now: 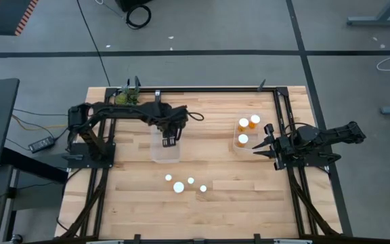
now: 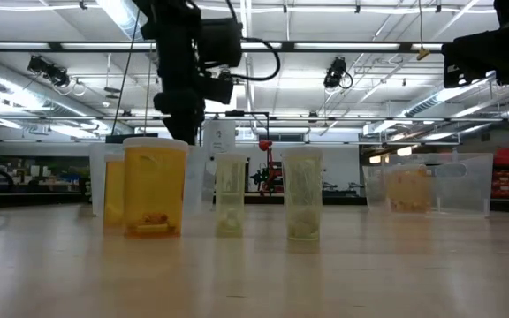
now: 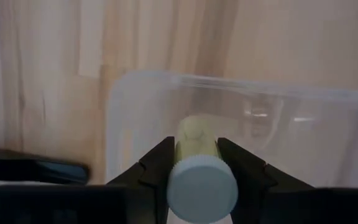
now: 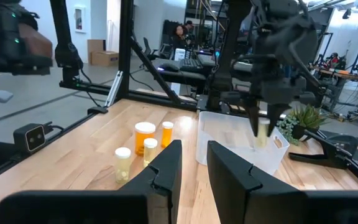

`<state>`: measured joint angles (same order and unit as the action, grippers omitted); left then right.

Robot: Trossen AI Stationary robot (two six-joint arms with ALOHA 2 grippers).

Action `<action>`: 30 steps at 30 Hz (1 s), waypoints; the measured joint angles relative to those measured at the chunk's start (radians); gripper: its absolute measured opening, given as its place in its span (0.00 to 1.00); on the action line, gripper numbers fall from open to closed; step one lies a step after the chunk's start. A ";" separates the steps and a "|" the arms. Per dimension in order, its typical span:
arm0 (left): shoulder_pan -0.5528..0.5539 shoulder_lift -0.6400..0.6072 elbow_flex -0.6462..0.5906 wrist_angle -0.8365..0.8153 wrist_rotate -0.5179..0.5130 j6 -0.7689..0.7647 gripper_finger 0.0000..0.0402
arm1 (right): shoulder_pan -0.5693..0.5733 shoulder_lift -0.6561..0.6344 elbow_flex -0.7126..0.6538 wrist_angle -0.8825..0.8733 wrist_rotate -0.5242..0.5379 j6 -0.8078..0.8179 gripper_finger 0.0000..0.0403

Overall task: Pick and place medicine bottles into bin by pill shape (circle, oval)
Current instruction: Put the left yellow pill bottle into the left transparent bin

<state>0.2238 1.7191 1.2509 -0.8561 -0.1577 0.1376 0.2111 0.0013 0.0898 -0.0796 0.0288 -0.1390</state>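
The tabletop (image 1: 215, 203) is pale wood in long butcher-block strips, light honey and cream, framed by black rails. Both arms are black, as are the left tool (image 1: 170, 141) and right tool (image 1: 261, 145). The bottle (image 3: 199, 177) between the left tool's dark fingers (image 3: 160, 165) has a pale yellow-green body and a light blue-white cap. The tub (image 3: 241, 124) beneath it is clear and colourless. Four bottles (image 1: 185, 184) on the tabletop show white caps; seen level, two are amber-orange (image 2: 155, 187) and two are pale, see-through yellowish (image 2: 302, 194). The bottles (image 1: 247, 126) in the other clear tub are orange with white caps. The floor (image 1: 215, 41) is grey with dark lines.
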 joint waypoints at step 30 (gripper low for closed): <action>0.042 0.000 -0.205 0.057 0.057 -0.040 0.31 | 0.000 0.000 0.000 0.000 0.000 0.000 0.21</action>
<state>0.2653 1.7187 1.0458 -0.7994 -0.1005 0.0978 0.2115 0.0016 0.0898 -0.0798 0.0286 -0.1390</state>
